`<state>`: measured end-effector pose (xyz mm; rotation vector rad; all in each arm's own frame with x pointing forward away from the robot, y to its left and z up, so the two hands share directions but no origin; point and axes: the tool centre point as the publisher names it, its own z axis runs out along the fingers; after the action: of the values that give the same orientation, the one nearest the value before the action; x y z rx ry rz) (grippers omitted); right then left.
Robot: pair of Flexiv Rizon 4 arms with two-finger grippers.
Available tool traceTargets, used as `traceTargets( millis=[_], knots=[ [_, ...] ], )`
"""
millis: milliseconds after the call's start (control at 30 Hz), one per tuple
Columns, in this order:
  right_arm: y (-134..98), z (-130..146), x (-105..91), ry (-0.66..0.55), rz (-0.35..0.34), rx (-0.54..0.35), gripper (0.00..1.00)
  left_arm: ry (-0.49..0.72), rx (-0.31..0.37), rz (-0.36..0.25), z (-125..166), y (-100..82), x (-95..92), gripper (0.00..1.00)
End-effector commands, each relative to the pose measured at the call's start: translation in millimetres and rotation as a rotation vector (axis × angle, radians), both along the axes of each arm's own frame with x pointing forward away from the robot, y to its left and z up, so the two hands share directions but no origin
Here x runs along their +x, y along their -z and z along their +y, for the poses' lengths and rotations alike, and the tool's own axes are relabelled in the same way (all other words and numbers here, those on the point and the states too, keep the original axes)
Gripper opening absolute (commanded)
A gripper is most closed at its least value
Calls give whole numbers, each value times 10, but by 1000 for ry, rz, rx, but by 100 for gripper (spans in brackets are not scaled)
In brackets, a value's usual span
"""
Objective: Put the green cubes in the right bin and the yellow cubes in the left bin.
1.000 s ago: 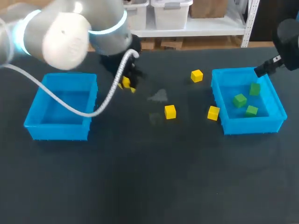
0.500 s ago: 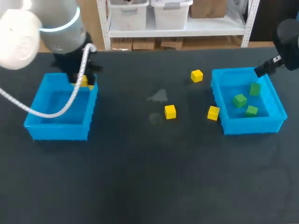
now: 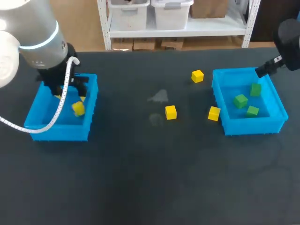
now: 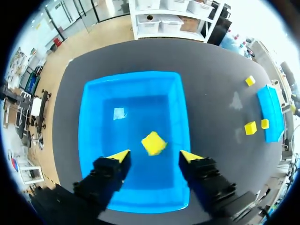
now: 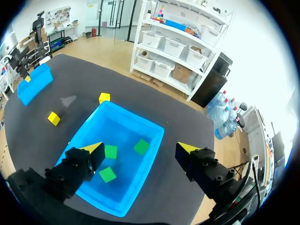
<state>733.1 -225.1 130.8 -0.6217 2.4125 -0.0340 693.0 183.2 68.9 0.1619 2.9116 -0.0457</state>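
Observation:
My left gripper (image 3: 70,97) (image 4: 154,156) hangs open over the blue left bin (image 3: 56,133) (image 4: 131,77). A yellow cube (image 3: 78,108) (image 4: 153,143) is inside that bin, just ahead of the fingers and touched by neither. Three more yellow cubes (image 3: 197,76) (image 3: 170,112) (image 3: 214,113) lie on the dark table between the bins. The blue right bin (image 3: 248,127) (image 5: 133,116) holds three green cubes (image 3: 240,100) (image 5: 110,151). My right gripper (image 5: 140,149) stands open above that bin, with nothing between its fingers.
A pale smudge (image 3: 159,97) marks the table's middle. The yellow cube nearest the right bin rests against its left wall. The front half of the table is bare dark surface.
My left arm carried the yellow cube from the table's middle leftward to over the left bin, then opened and let it go. The right arm has not moved.

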Motion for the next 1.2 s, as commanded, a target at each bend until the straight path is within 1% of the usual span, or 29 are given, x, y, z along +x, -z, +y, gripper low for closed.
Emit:
traceTargets(
  millis=[33, 200, 267, 333, 433, 500, 533, 700, 867, 1000, 1100, 1200],
  knots=[
    [17, 2, -20, 5, -11, 0, 100, 10, 3, -3, -53, -80, 73, 100],
    [17, 2, -20, 5, -11, 0, 100, 100, -9, -12, -272, -194, 167, 100],
    [17, 2, -20, 5, -11, 0, 100, 134, -28, -19, -396, -253, 212, 100],
    [17, 2, -20, 5, -11, 0, 100, 189, -46, -19, -570, -284, 248, 100],
    [17, 2, -20, 5, -11, 0, 100, 303, -66, -16, -892, -310, 264, 100],
    [17, 2, -20, 5, -11, 0, 100, 409, -66, -11, -1145, -302, 247, 100],
    [17, 2, -20, 5, -11, 0, 100, 456, -67, -1, -1260, -290, 232, 100],
    [17, 2, -20, 5, -11, 0, 100, 681, -25, 53, -1795, -173, 163, 100],
    [17, 2, -20, 5, -11, 0, 100, 856, 7, 99, -2222, -37, 125, 100],
    [17, 2, -20, 5, -11, 0, 100, 966, 40, 128, -2464, 92, 104, 100],
    [17, 2, -20, 5, -11, 0, 100, 1030, 43, 149, -2606, 168, 97, 100],
    [17, 2, -20, 5, -11, 0, 100, 1066, 71, 154, -2707, 253, 113, 100]
  ],
)
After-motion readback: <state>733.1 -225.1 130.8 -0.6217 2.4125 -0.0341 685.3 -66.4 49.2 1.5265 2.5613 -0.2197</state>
